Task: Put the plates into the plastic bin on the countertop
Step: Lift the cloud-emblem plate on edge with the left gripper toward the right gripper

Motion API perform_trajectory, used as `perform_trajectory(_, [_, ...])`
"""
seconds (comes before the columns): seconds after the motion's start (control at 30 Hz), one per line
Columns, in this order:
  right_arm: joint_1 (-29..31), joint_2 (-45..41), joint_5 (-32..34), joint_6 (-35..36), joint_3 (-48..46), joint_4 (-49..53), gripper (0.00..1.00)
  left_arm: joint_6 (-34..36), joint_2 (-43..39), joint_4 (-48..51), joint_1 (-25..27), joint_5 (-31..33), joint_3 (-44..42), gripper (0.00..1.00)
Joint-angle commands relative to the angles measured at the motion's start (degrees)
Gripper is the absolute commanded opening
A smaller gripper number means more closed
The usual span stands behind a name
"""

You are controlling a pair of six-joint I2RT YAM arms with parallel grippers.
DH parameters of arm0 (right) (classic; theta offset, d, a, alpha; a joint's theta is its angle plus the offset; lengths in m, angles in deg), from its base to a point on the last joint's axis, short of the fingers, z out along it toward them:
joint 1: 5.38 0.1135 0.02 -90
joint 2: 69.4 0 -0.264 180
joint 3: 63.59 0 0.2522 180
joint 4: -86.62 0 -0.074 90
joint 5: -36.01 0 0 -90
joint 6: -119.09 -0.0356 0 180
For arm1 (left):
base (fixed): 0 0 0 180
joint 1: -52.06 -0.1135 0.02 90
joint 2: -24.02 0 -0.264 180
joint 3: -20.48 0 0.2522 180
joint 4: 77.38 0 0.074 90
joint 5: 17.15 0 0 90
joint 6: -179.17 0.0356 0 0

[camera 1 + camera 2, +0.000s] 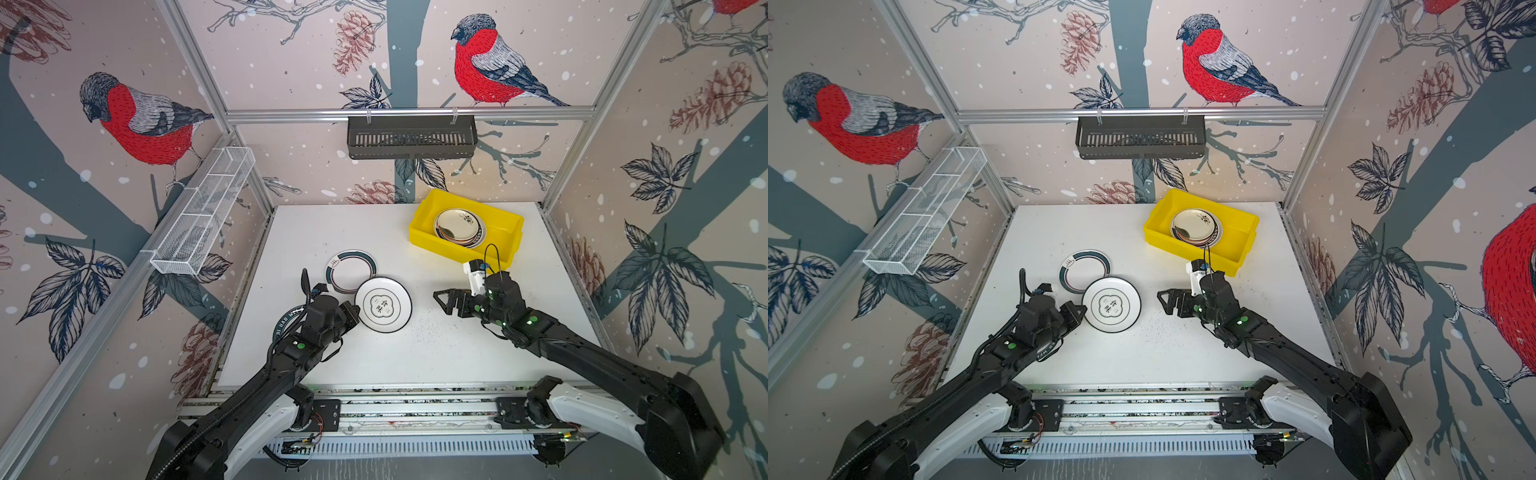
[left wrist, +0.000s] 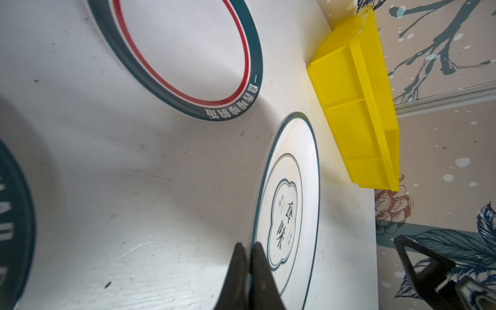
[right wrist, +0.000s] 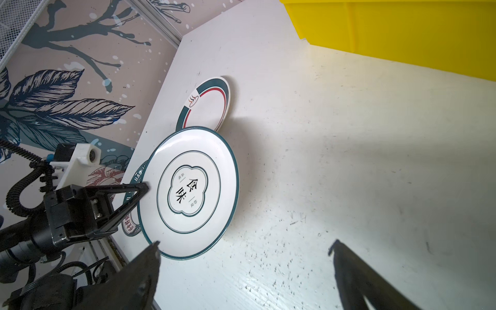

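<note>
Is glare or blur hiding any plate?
In both top views, glare on the top cream round plate in the yellow plastic bin; left wrist view: the nearest teal-rimmed lettered plate is blurred; right wrist view: the white teal-ringed plate is sharp.

The flat white countertop is bare around six o'clock and toward eleven. The bright yellow plastic bin blocks one o'clock. Left of centre, the left gripper holds a thin-edged round white plate just beside a broad-teal-banded round white plate. A clear lane separates them from the wide-spread right gripper at three.
</note>
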Motion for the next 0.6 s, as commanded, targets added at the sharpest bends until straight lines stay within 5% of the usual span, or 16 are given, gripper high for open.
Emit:
perform_trajectory(0.0, [-0.06, 1.11, -1.20, -0.12, 1.31, -1.79, 1.00, 2.21, 3.58, -7.48, -0.63, -2.75, 2.51, 0.00])
perform_trajectory(0.57, [-7.28, 6.23, -7.44, 1.67, 8.56, -2.22, 1.00, 7.51, 23.44, -16.38, -4.29, -13.07, 14.41, 0.00])
